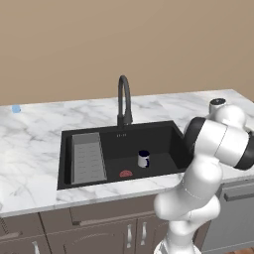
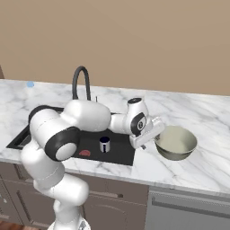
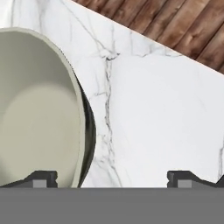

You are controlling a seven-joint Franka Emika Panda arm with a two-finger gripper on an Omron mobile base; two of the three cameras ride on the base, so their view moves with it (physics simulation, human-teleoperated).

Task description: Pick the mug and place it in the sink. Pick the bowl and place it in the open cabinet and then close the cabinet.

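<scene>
Even, bright, flat light fills all three rendered views, with no glare. The bowl (image 3: 35,109) shows a narrow dark band of outer wall toward 3 o'clock. Edges look softly pixelated.

The arm (image 2: 85,119) is built of glossy white, rounded segments joined by dark, nearly black bands at the joints. A round dark disc marks the wrist. The two finger tips (image 3: 43,178) are small, dark and blocky, with grey faces.
</scene>
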